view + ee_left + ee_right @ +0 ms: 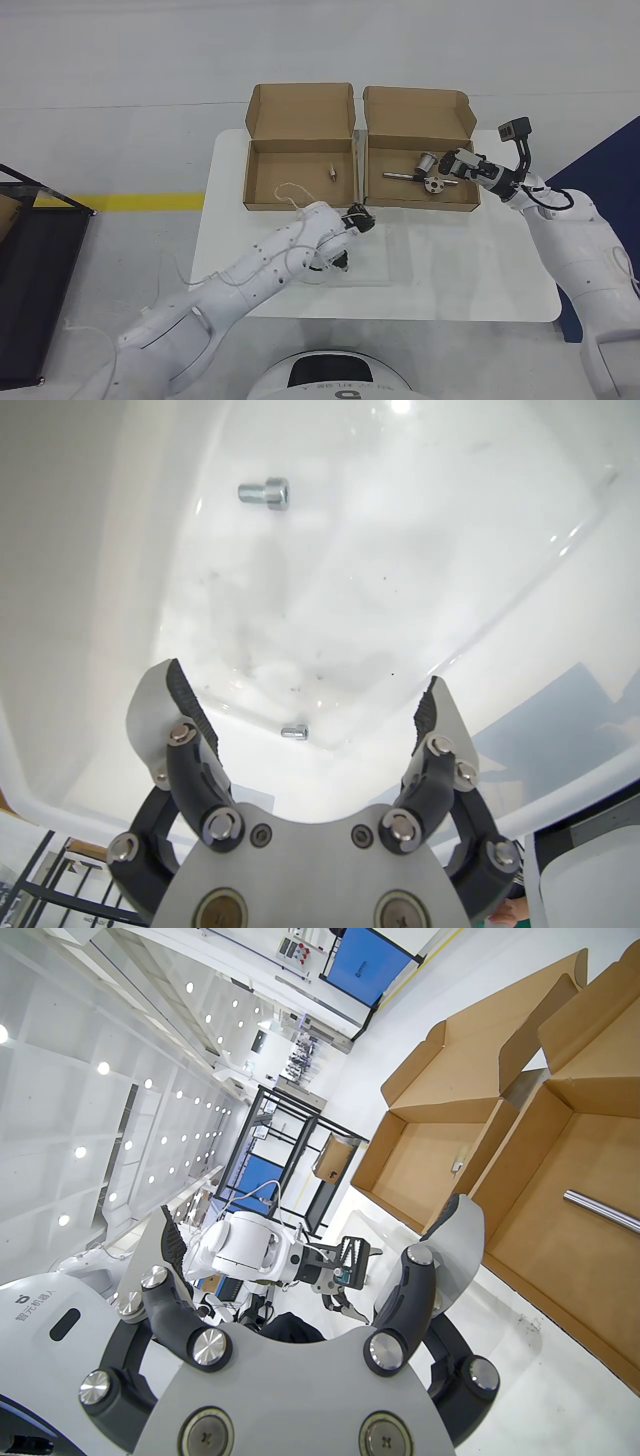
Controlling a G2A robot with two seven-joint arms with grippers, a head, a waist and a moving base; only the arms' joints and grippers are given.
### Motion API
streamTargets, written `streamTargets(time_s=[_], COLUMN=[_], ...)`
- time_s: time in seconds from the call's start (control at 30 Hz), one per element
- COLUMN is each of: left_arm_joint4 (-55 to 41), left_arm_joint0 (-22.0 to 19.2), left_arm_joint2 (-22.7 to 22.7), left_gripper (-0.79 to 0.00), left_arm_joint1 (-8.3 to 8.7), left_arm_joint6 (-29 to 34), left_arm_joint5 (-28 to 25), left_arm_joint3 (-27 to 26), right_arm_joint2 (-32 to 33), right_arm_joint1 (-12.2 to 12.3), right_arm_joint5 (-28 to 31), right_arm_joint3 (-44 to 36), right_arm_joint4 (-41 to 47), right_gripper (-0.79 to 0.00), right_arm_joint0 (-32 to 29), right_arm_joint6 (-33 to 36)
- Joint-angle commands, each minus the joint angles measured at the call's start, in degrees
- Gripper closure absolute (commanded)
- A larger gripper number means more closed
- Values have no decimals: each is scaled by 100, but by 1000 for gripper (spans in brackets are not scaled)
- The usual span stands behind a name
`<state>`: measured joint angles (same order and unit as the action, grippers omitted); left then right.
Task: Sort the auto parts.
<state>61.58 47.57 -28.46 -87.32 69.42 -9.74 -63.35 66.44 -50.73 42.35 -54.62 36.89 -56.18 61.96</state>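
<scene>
My left claw (304, 680) hangs open over the white tray (150, 565), where 2 bolts lie well apart, one bolt (265, 493) and the other bolt (295, 732). My right claw (314, 1208) is open too, above the right box (420, 205), which holds a rod (400, 176) and a round part (433, 183). The left box (290, 185) holds 1 small screw (331, 172).

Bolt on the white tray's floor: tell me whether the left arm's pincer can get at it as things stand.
Probably yes. The left pincer is open above the tray, and the bolt lies bare on the tray floor, with nothing on it or over it to block a descent.
</scene>
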Motion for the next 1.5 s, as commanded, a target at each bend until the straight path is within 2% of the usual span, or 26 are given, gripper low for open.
streamTargets(time_s=[0.0,0.1,0.27,0.4,0.5,0.77,1.0,1.17,1.47], left_arm_joint4=[31,80,284,509,611,751,885,1008,1083], left_arm_joint0=[-3,-15,-65,-113,-115,-145,-185,-152,-171], left_arm_joint2=[-11,50,275,468,540,457,311,455,570], left_gripper=[-591,-542,-502,-554,-548,-563,-557,-560,-514], left_arm_joint1=[9,-1,-92,-159,-177,-119,-91,-173,-307], left_arm_joint6=[-58,-38,218,600,767,701,639,771,914], left_arm_joint5=[-174,-448,-553,-631,-764,-1191,-1101,-1063,-1079], left_arm_joint3=[-41,-78,15,103,109,72,240,322,615], right_arm_joint2=[0,0,0,0,0,0,0,0,0], right_arm_joint1=[0,0,0,0,0,0,0,0,0], right_arm_joint5=[0,0,0,0,0,0,0,0,0], right_arm_joint3=[0,0,0,0,0,0,0,0,0], right_arm_joint4=[0,0,0,0,0,0,0,0,0], right_gripper=[-785,-785,-785,-785,-785,-785,-785,-785,-785], right_arm_joint0=[0,0,0,0,0,0,0,0,0], right_arm_joint6=[0,0,0,0,0,0,0,0,0])
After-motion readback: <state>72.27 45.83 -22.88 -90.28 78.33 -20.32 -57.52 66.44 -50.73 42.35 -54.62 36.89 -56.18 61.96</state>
